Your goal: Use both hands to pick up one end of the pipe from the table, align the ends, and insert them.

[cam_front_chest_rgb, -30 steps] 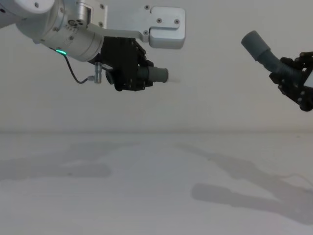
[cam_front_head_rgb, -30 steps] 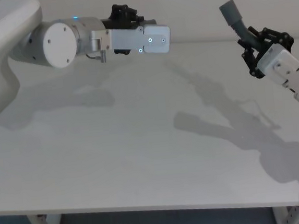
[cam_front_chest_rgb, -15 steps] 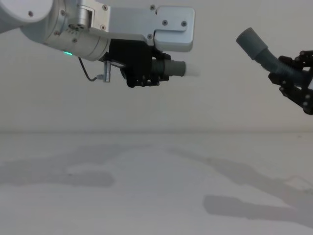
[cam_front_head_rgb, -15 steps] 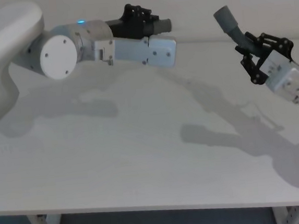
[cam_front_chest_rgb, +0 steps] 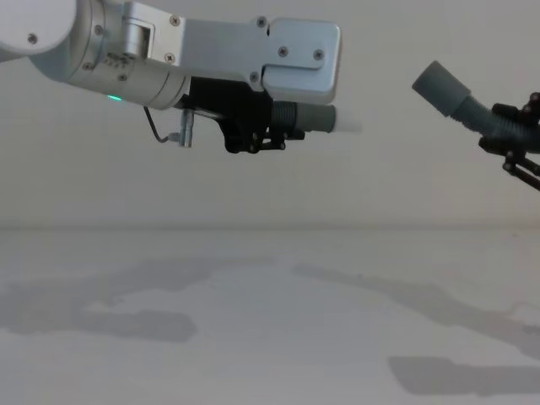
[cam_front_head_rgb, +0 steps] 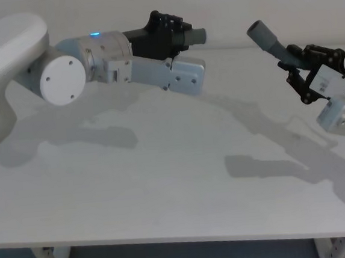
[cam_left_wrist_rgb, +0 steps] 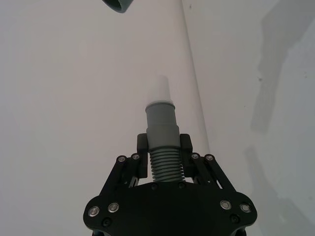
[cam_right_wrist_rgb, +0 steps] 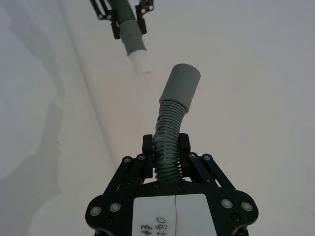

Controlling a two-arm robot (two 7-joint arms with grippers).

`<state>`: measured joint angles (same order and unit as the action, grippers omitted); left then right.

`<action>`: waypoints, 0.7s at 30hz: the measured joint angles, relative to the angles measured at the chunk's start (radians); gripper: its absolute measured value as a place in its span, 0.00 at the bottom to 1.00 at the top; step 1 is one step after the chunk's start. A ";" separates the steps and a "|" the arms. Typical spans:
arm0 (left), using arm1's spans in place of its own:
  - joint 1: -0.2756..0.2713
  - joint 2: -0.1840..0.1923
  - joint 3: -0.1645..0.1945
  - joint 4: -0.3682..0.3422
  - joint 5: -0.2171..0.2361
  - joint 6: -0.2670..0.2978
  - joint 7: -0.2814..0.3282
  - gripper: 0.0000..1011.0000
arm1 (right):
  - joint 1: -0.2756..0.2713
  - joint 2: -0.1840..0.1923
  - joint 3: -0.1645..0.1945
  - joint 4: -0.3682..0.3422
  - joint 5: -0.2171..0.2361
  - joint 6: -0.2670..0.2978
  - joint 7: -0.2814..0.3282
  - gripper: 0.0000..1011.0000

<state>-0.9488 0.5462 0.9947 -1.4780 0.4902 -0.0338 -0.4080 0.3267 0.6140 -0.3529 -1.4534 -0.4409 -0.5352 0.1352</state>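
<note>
left gripper (cam_front_chest_rgb: 261, 126) clamping tipped pipe (cam_front_chest_rgb: 316, 118), right gripper (cam_front_head_rgb: 312, 71) clamping hose (cam_front_head_rgb: 270, 39)

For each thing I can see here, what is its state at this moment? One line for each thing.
left claw: shut on the tipped pipe piece, held up above the table
tipped pipe piece: gripped, whitish tip free, pointing toward the cuff
right claw: shut on the corrugated hose, also held up
corrugated hose: gripped, bent, cuff open and apart from the tip
table: bare, only shadows on it

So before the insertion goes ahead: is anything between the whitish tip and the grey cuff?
Nothing visible. The left gripper holds the whitish tip and the right gripper the grey cuff, with open air between them.
</note>
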 joint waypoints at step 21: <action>0.010 0.014 0.003 -0.022 0.014 -0.024 0.012 0.37 | 0.074 0.044 -0.053 0.001 -0.288 0.037 -0.008 0.29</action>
<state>-0.9386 0.5604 0.9973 -1.5003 0.5039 -0.0581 -0.3962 0.4004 0.6578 -0.4057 -1.4522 -0.7291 -0.4980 0.1272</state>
